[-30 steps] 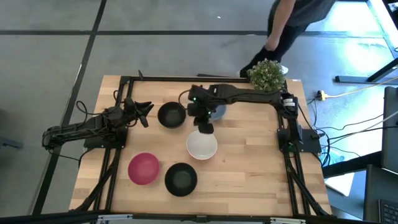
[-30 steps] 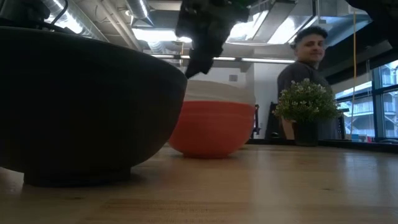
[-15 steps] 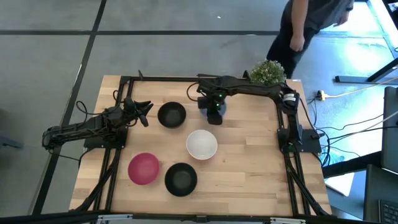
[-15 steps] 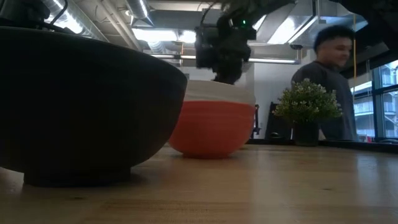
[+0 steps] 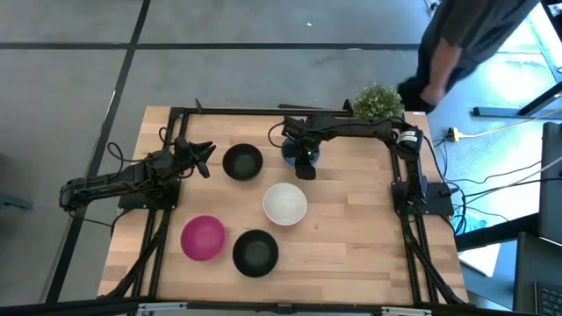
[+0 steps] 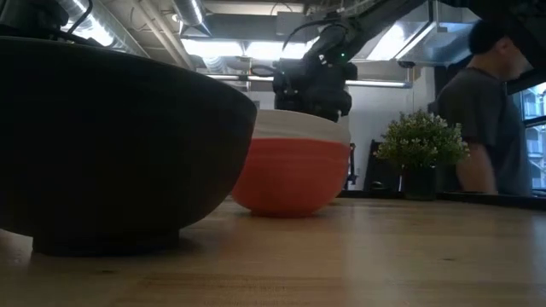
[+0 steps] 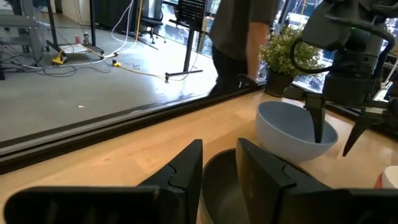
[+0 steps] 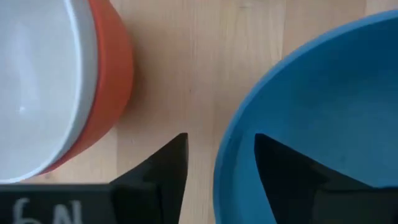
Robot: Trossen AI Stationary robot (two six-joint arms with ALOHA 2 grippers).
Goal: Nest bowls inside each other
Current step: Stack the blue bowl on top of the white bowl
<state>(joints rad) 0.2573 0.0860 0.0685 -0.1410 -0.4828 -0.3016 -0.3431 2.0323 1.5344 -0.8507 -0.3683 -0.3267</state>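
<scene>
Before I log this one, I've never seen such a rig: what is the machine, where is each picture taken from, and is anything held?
Two dark robot arms work at a wooden table. One camera looks straight down, one sits at table height, one rides each wrist. On the table: two black bowls, a magenta-pink bowl, and a white bowl nested in a red bowl. The right gripper, fingers open, straddles the light blue bowl's rim, gripping nothing yet. The left gripper waits beside a black bowl.

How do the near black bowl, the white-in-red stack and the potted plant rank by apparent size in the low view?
1. Black bowl, but it sits right at the camera.
2. White bowl nested in red bowl.
3. Potted plant, farthest back, so true sizes stay unsure.
</scene>
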